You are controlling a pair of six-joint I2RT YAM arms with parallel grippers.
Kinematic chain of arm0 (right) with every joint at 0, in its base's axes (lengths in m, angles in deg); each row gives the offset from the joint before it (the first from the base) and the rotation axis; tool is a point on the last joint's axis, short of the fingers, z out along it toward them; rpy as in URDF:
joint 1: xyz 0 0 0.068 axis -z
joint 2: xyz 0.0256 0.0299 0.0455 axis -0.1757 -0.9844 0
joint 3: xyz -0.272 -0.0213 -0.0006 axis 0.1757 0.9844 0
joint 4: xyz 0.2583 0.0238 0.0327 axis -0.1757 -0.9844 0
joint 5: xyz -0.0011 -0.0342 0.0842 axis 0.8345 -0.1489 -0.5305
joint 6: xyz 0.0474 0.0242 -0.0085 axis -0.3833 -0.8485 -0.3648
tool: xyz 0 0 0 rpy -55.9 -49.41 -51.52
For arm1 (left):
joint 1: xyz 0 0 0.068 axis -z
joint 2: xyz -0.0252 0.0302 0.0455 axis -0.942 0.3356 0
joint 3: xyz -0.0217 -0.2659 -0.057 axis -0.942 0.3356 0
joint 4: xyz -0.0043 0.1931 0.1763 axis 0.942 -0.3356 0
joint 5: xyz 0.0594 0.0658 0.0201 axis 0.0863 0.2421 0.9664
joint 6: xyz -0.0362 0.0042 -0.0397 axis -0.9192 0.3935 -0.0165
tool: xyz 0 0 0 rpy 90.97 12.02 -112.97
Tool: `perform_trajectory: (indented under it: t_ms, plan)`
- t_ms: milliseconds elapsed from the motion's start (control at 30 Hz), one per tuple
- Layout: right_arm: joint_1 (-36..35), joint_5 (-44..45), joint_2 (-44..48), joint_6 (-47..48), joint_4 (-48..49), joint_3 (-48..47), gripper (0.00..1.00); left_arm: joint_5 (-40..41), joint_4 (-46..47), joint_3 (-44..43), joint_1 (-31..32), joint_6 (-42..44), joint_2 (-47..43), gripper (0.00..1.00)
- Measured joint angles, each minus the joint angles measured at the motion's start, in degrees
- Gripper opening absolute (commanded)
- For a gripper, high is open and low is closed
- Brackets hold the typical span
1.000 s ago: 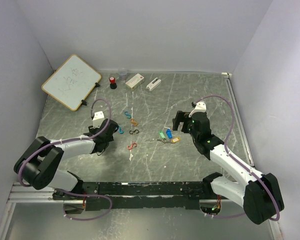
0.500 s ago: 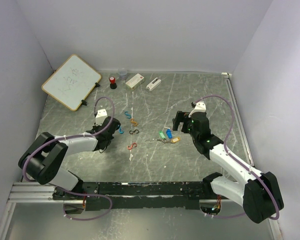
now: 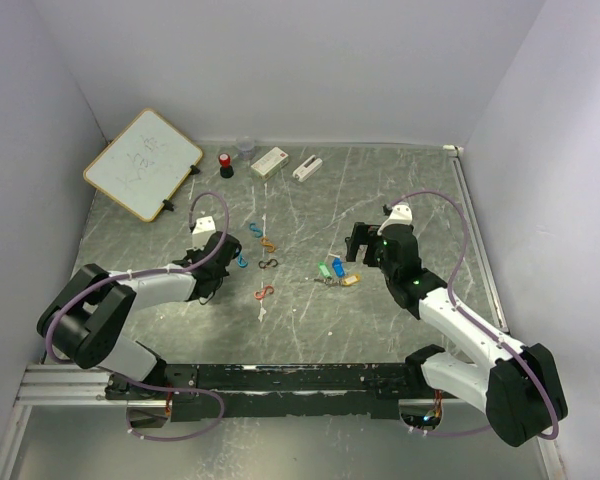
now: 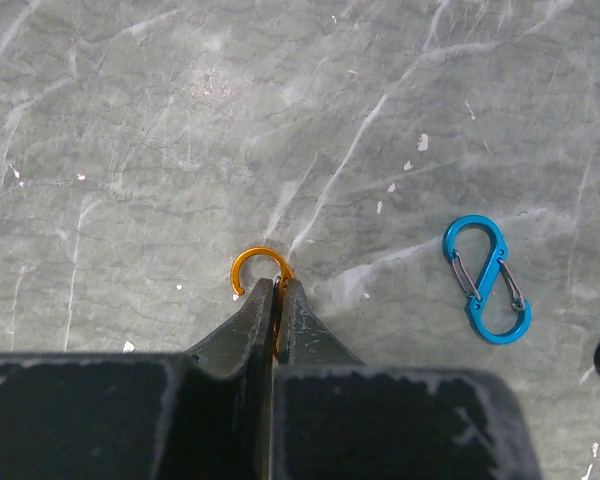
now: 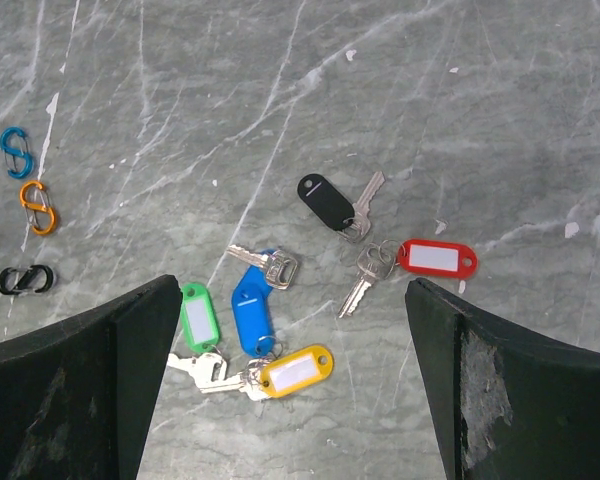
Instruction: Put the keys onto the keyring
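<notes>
My left end effector [image 4: 277, 290] is clamping the orange keyring [image 4: 255, 262] at frame centre; my right end effector [image 5: 292, 290] is hovering wide apart over the keys [image 5: 252, 312], lower centre. I am judging that a firm, level hold matters before threading.

A robotics lab bench, set up as a closed test cell: plain pale lilac panel walls [image 3: 300, 70] box in a grey marble-patterned tabletop [image 3: 420, 190] on three sides. Along the near edge a black mounting rail [image 3: 300, 378] sits on silver aluminium extrusion [image 3: 60, 392] and carries a white-and-black jointed left arm [image 3: 150, 290] and a matching right arm [image 3: 455, 322], each trailing a looping purple cable [image 3: 432, 194]. On the table lie loose test props: a small wood-framed whiteboard [image 3: 140, 162], small keys with coloured plastic tags [image 5: 252, 310], thin S-shaped coloured clips [image 5: 37, 206] and two little white boxes [image 3: 269, 161]
</notes>
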Motion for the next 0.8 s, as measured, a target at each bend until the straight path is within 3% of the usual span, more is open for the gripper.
perform_trajectory:
  t_ms: [233, 467, 800]
  plan:
    - [0.0, 0.5, -0.8, 0.0, -0.5, -0.2, 0.96, -2.4, -0.6, 0.0, 0.0, 1.2, -1.3, 0.07]
    - [-0.1, 1.0, -7.4, 0.2, -3.0, -2.9, 0.87, -9.2, -0.5, -0.1, 0.4, 5.0, -10.8, 0.07]
    - [-0.2, -0.6, -12.7, 1.8, -3.1, -3.6, 0.56, -16.3, 0.3, -0.2, 0.9, 8.0, -15.5, 0.07]
